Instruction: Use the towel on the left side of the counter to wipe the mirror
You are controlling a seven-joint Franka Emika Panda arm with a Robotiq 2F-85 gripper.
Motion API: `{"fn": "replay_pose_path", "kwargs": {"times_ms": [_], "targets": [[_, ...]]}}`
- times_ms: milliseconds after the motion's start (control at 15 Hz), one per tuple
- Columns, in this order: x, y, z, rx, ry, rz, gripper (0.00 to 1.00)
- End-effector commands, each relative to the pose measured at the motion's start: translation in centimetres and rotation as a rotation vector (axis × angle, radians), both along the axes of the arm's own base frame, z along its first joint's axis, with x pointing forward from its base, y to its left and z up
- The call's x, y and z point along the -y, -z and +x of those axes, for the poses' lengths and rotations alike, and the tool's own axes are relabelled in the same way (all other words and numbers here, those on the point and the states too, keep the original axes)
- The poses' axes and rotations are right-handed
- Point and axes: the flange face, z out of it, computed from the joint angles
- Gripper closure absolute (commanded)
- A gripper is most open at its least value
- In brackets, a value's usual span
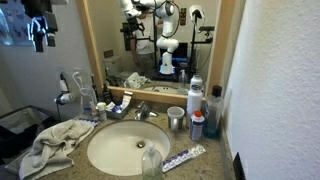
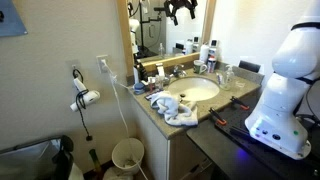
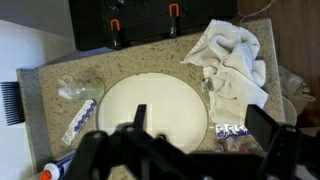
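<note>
A crumpled white towel lies on the counter beside the round sink. It also shows in an exterior view and at the upper right of the wrist view. The wood-framed mirror hangs behind the sink and shows in an exterior view. My gripper is open and empty. It hangs high above the sink basin, apart from the towel. In an exterior view it shows at the top, in front of the mirror.
Bottles, a metal cup and a clear glass stand around the sink. A toothpaste tube lies beside the basin. The faucet is behind the basin. A hairdryer hangs on the wall above a bin.
</note>
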Motion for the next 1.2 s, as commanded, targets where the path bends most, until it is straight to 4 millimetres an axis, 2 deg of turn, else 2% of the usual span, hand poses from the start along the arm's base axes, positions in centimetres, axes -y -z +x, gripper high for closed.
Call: {"fn": "replay_pose_path", "kwargs": {"times_ms": [0,67,267,400,600,733,867,933,1000,1133], "targets": [[0.0,-0.1,0.0,-0.001,0.000,-0.001,0.25],[0.3,0.5,-0.1,-0.012,-0.001,0.007,0.26],[1.3,3.1,-0.4,-0.023,-0.017,0.061,0.51],[2.1,6.6,-1.0,-0.026,-0.033,0.128,0.65],[2.6,12.8,-1.9,-0.014,-0.059,0.252,0.89],[2.8,17.2,-3.2,-0.001,-0.059,0.322,1.00],[3.1,21.6,-4.8,0.032,-0.064,0.373,1.00],[3.3,23.9,-5.9,0.049,-0.065,0.395,0.74],[3.6,25.9,-7.2,0.057,-0.073,0.417,0.74],[3.9,29.8,-8.9,0.089,-0.090,0.448,0.62]]}}
